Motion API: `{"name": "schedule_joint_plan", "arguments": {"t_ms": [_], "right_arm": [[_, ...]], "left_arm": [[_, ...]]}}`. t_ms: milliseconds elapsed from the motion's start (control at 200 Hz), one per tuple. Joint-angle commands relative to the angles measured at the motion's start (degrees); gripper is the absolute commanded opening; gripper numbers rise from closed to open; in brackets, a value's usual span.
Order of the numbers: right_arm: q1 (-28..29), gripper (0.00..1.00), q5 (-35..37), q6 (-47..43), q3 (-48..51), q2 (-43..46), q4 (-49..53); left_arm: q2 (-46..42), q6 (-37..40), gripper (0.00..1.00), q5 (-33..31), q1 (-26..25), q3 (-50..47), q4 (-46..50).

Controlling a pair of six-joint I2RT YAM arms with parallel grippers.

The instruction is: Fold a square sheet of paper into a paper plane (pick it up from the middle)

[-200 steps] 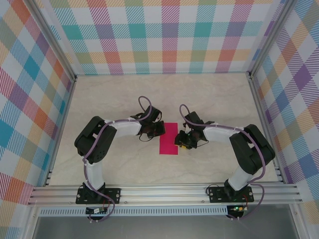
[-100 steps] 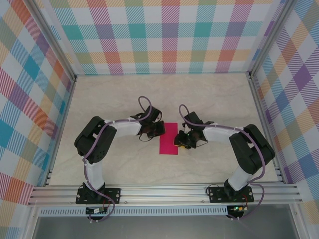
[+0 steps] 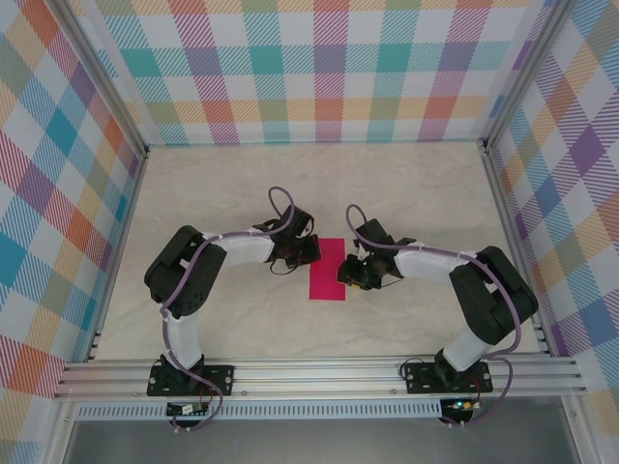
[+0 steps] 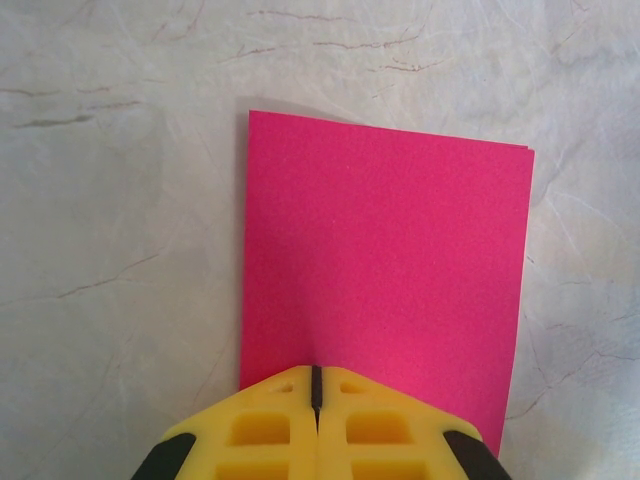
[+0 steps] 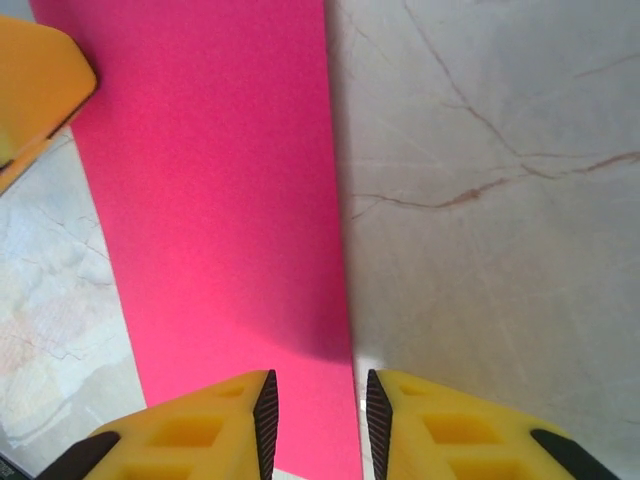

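Pastel plaid walls enclose three sides. The tabletop is pale, marble-veined and evenly lit. Aluminium rails border its near edge.

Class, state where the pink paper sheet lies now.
In the top view the pink sheet lies flat on the table, between the left gripper and the right gripper.

pale marble-look table (thin brown veins), one magenta-pink sheet of paper flat near its middle

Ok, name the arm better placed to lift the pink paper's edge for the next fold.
Right, probably: the right gripper is open, jaws astride one edge of the folded pink paper; the left gripper is shut at the opposite side.
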State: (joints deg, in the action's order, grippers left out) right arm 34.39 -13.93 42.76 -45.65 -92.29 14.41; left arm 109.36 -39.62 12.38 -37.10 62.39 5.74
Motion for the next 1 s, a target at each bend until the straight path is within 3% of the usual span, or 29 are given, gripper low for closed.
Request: {"name": "schedule_joint_plan", "arguments": {"t_ms": [0,295,995], "right_arm": [[0.1,0.3,-2.1,-0.5,0.3,-0.6,-0.8],[0.1,0.29,-5.2,-0.3,-0.1,-5.2,-2.2],[0.3,0.31,-8.6,3.9,-2.5,-4.4,-9.6]], "left_arm": [[1.5,-0.2,0.0,-1.9,-0.3,-2.5,8.4],[1.4,-0.1,0.0,-1.9,-0.3,-2.4,8.6],[1.5,-1.1,0.0,-1.9,-0.2,-3.6,7.6]]}}
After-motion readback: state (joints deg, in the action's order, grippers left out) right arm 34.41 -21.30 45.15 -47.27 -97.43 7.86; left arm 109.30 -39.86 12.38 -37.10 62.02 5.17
